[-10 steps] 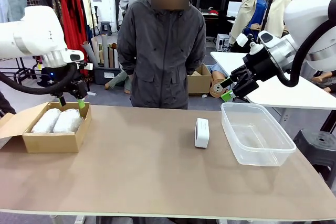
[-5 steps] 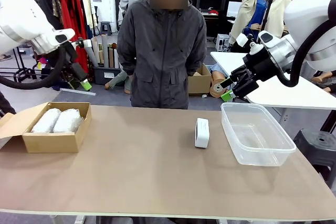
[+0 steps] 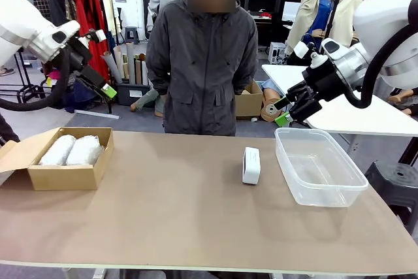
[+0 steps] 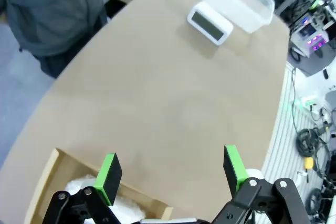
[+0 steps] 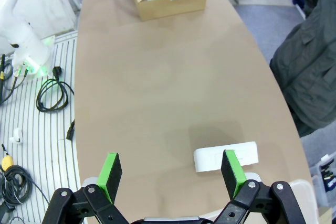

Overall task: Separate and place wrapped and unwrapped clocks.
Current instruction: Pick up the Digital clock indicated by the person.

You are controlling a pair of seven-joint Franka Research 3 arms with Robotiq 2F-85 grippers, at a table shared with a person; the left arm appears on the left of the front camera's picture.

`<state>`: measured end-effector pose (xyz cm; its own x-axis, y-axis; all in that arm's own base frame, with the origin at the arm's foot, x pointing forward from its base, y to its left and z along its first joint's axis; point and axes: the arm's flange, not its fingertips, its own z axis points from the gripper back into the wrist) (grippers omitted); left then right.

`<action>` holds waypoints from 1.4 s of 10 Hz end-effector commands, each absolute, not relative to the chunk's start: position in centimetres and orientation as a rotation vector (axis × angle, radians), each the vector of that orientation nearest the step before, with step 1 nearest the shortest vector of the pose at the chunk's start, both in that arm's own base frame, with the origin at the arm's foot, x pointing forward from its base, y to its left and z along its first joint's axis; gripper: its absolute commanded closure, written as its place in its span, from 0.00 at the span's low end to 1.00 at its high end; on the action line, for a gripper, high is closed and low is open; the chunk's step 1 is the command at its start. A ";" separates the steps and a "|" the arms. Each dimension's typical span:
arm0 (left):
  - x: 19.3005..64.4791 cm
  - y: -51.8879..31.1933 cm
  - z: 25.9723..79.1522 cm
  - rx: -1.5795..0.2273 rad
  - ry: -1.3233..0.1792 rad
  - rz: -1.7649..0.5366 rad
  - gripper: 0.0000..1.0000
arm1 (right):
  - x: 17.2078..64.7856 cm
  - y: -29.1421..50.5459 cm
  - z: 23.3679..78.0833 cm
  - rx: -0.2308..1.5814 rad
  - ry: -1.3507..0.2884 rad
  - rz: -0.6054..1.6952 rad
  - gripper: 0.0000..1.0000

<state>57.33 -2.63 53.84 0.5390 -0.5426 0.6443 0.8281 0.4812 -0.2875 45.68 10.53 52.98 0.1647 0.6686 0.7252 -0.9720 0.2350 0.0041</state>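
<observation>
Clock (image 3: 251,164) position decides the next reach: the bare one stands on edge on the desk (image 3: 196,227), just beside the tub (image 3: 286,161) on its left, narrow end toward the robot and long axis running across the desk toward the person. The right claw (image 3: 281,113) hangs wide and empty high above the desk, and the clock lies below it, nearer the person and a little to its left. It is much the nearer arm.

From that wrist, the clock's (image 5: 226,157) length runs along the line from pad to pad. I judge the right claw (image 5: 170,169) needs about a quarter turn to close across the thin sides.

The left claw (image 3: 104,89), also wide and empty, is raised beyond the box (image 3: 62,178), where both wrapped clocks (image 3: 83,150) lie side by side.
</observation>
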 end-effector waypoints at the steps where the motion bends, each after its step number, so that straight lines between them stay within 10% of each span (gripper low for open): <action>1: 56.7 -1.2 53.9 -0.701 -0.612 -0.931 0.00 | 45.7 10.6 53.1 0.546 -0.688 1.261 0.00; 14: 51.7 -3.0 56.3 -0.397 -0.721 -1.508 0.00 | 45.7 10.6 53.1 0.546 -0.688 1.261 0.00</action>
<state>52.07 -3.50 56.86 -0.0464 -0.7448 0.6657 0.9832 0.0837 0.1622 45.67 10.53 52.97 0.1648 0.6686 0.7252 -0.9720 0.2349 0.0044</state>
